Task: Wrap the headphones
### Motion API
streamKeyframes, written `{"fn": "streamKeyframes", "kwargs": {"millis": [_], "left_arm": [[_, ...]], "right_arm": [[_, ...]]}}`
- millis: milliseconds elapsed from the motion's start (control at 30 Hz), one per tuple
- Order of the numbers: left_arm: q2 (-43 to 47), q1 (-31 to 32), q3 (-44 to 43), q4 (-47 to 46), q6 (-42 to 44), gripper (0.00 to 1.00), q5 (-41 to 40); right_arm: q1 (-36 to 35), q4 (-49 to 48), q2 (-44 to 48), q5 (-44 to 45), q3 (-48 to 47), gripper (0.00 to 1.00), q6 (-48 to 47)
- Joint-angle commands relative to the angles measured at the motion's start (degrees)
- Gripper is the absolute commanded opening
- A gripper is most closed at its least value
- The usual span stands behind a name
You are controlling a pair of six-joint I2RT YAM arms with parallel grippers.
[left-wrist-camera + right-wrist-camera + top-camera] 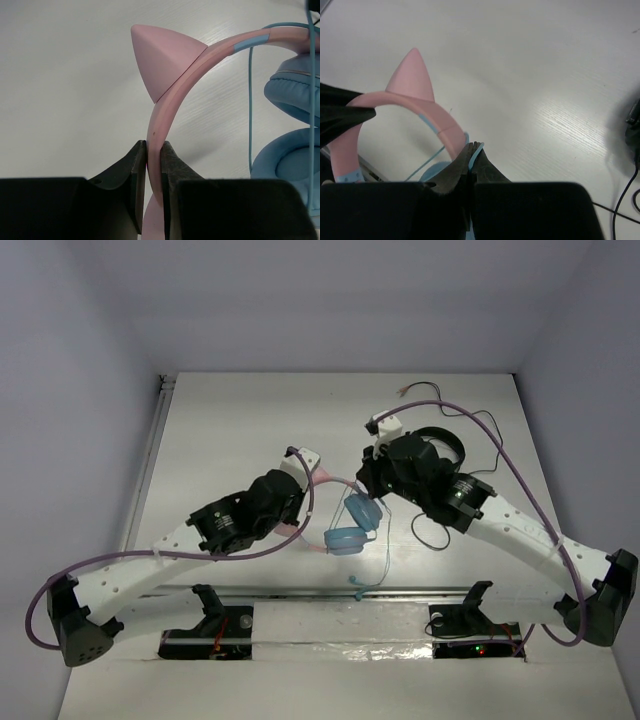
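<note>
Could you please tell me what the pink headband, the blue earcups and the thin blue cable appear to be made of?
The headband looks like hard plastic, matte pink: smooth, moulded, with a crisp seam at the cat ear. The earcups seem padded faux leather, light blue: puffy cushions with a faint sheen. The cable is probably a rubbery plastic sheath: thin and freely bending.

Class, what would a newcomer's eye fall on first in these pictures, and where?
The pink, cat-eared headphones in the middle of the table stand out. The left gripper is clamped on their headband; the right gripper pinches their thin blue cable. Farther back lie black headphones.
</note>
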State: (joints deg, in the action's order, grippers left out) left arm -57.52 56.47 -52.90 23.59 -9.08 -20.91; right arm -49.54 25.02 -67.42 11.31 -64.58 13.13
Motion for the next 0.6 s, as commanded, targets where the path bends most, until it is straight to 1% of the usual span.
{"fn": "streamKeyframes", "kwargs": {"millis": [0,67,100,167,267,300,333,367,400,567], "left_arm": [[2.6,0.3,0.9,-2.0,1.4,0.00,7.5],[2.0,0.3,0.7,-1.2,1.6,0.00,7.2],[1.9,0.3,0.9,-1.2,1.8,0.00,8.8],[2.1,0.3,1.0,-1.9,1.5,0.00,9.2],[4.1,-2.8,1.0,-3.7,1.9,0.00,13.3],[4.9,-4.2,1.1,-4.4,2.0,0.00,15.4],[6.5,-6.1,1.1,-5.2,2.3,0.00,20.2],[7.4,-9.8,0.9,-5.6,2.4,0.00,22.9],[8.0,-11.3,0.8,-5.8,2.7,0.00,27.8],[9.8,-14.2,-0.5,-6.5,3.1,0.00,34.4]], "right_arm": [[3.0,-9.7,0.3,7.0,1.0,0.00,-0.7],[4.1,-12.3,1.0,6.4,1.8,0.00,0.1],[4.8,-13.1,1.3,6.3,2.9,0.00,0.2],[5.6,-15.2,2.2,5.7,3.8,0.00,0.3],[7.0,-17.4,3.3,3.5,5.7,0.00,0.6],[7.0,-18.0,4.4,2.4,6.4,0.00,0.8],[7.8,-18.6,5.1,2.1,7.9,0.00,1.5],[7.8,-20.3,6.0,2.0,9.0,0.00,1.6],[7.8,-21.2,8.0,1.3,10.2,0.00,1.8],[7.8,-30.9,15.3,-1.6,20.1,0.00,4.4]]}}
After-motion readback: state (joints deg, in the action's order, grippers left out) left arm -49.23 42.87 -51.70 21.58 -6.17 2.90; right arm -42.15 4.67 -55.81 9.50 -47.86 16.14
